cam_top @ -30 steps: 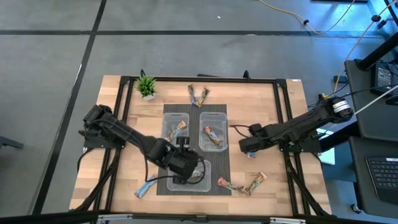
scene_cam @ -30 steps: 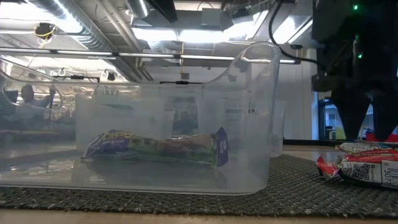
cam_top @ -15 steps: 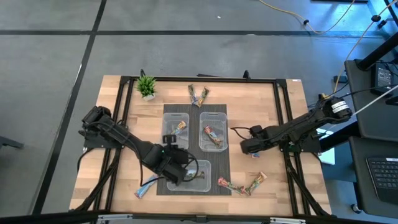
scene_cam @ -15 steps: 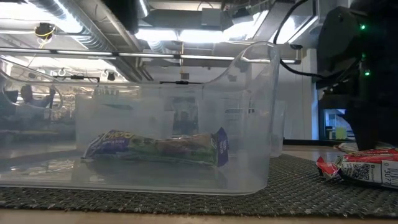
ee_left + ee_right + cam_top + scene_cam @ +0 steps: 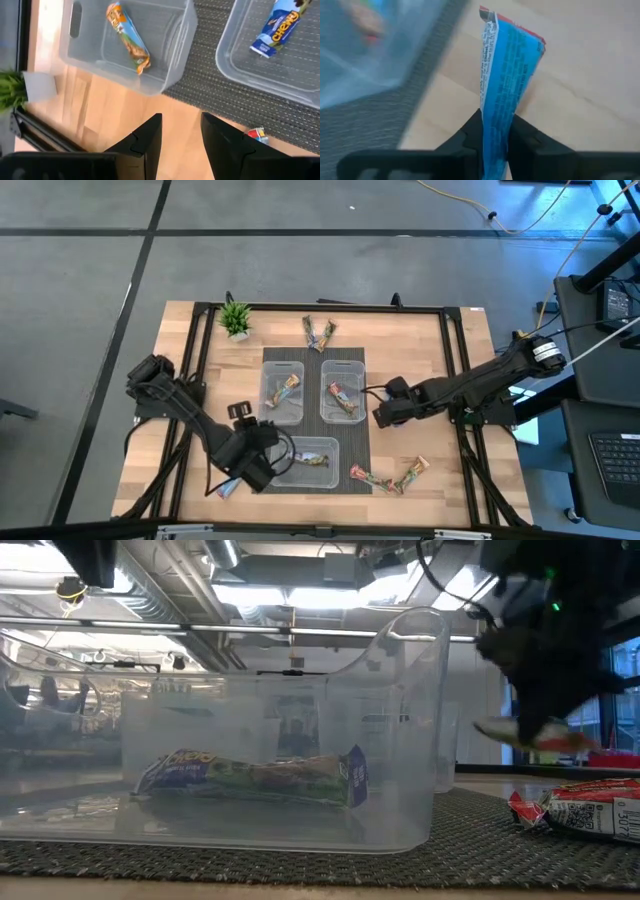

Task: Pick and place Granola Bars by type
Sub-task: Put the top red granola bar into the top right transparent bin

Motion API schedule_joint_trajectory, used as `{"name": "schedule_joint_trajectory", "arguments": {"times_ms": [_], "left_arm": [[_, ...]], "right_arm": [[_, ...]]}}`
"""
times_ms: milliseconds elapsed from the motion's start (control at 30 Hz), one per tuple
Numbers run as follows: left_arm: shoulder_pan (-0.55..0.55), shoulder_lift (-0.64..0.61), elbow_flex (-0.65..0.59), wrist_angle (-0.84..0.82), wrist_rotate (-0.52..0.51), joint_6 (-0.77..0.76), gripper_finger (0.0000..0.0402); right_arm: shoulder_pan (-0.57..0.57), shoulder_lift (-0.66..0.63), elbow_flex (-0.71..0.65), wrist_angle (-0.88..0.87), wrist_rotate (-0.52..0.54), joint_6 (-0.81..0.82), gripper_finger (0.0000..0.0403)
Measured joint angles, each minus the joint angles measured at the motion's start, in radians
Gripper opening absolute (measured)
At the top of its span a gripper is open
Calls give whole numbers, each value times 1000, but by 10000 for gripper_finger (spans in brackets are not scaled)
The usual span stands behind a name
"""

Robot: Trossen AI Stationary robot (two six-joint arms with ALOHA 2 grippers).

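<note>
My right gripper (image 5: 385,413) hangs right of the far-right bin (image 5: 342,398), shut on a blue-and-red granola bar (image 5: 507,65) that also shows in the low view (image 5: 533,733). My left gripper (image 5: 181,142) is open and holds nothing. It hovers at the left end of the near bin (image 5: 308,463), beside a blue bar (image 5: 228,485) lying flat on the wood. The near bin holds a blue-white bar (image 5: 250,778), the far-left bin (image 5: 282,390) an orange-blue bar (image 5: 128,43), and the far-right bin a red one (image 5: 345,397). My right gripper pinches the granola bar between its two fingers near the middle of the wrapper (image 5: 494,131). The rest of the bar sticks out on both sides of the fingers. The bar is lifted clear of the table (image 5: 533,733).
Two bars (image 5: 320,332) lie at the table's far edge, and several more (image 5: 388,477) lie at the near right of the dark mat (image 5: 360,450). They show as red wrappers (image 5: 580,812) in the low view. A small green plant (image 5: 236,318) stands at the far left.
My right gripper has shut on the blue-and-red bar. It has lifted the bar off the wood and carried it a little toward the bins. My left gripper has drawn back from over the near bin toward the table's left and near edge.
</note>
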Motion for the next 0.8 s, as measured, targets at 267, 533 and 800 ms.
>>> {"name": "schedule_joint_trajectory", "arguments": {"times_ms": [267, 533, 800], "left_arm": [[-60, 0, 0, 0, 0, -91, 129], [-109, 1, 0, 31, -10, -119, 129], [-137, 1, 0, 62, 2, -163, 129]], "right_arm": [[3, 0, 185, 43, 1, -301, 63], [16, 0, 331, 166, 42, -484, 64], [-1, 5, 352, 214, 170, -530, 64]]}}
